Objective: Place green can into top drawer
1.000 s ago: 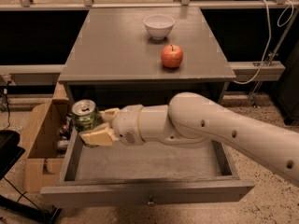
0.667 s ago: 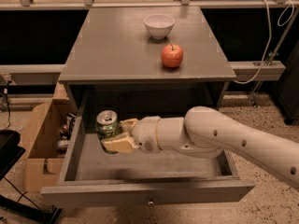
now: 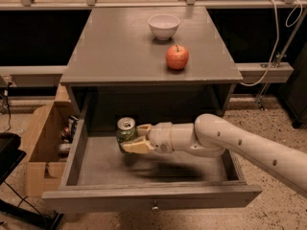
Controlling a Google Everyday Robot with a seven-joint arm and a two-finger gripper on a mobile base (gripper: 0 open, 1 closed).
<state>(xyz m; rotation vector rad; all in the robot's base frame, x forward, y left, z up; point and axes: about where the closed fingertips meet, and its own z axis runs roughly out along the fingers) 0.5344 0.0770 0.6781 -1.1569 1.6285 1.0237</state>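
Observation:
The green can is upright, with its silver top showing, held inside the open top drawer toward its back left. My gripper is shut on the can, with tan fingers wrapping its right side and base. The white arm reaches in from the right across the drawer. The can hangs just above the drawer floor; its shadow falls beneath it. The drawer is pulled fully out, with a small metal knob on its front panel.
A red apple and a white bowl sit on the grey cabinet top. A tan cardboard box with items in it stands on the floor at the left of the drawer. A white cable hangs at the right.
The gripper carried the can from above the drawer's left edge, rightward and down into the drawer. The arm has drawn lower and further right.

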